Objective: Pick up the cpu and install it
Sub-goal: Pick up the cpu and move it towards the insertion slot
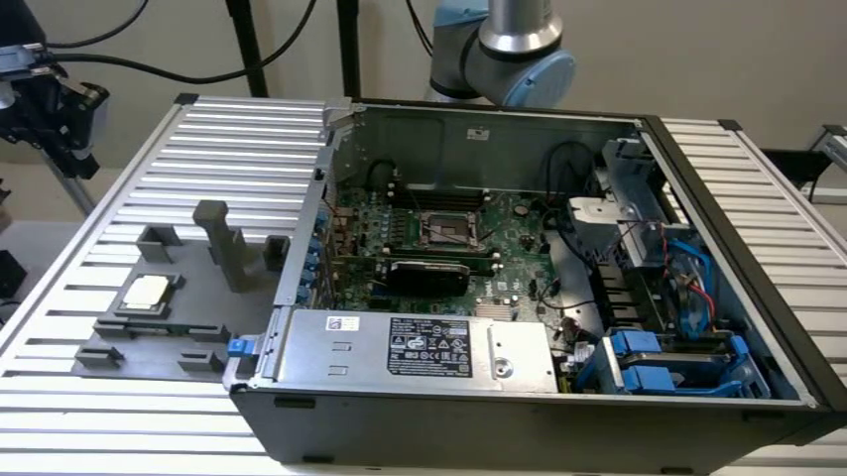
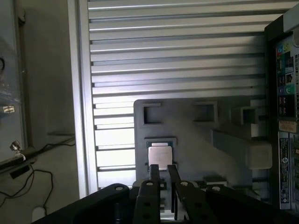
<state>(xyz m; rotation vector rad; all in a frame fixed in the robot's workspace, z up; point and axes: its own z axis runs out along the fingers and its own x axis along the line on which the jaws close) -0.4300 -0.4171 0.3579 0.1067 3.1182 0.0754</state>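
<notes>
A ribbed aluminium table [image 1: 133, 426] carries everything. Low at the exterior view's left, the small silvery square cpu [image 1: 146, 290] lies in a pocket of the grey plastic fixture plate [image 1: 198, 332], not yet lifted. In the wrist view the black two-finger gripper [image 2: 163, 168] points at it, jaws barely parted and empty. That gap looks too slim to straddle the chip, so a descent could strike its lid. The tall grey post [image 1: 225, 243] and open black computer case [image 1: 530, 421] crowd the plate's right edge; its left is bare table.
</notes>
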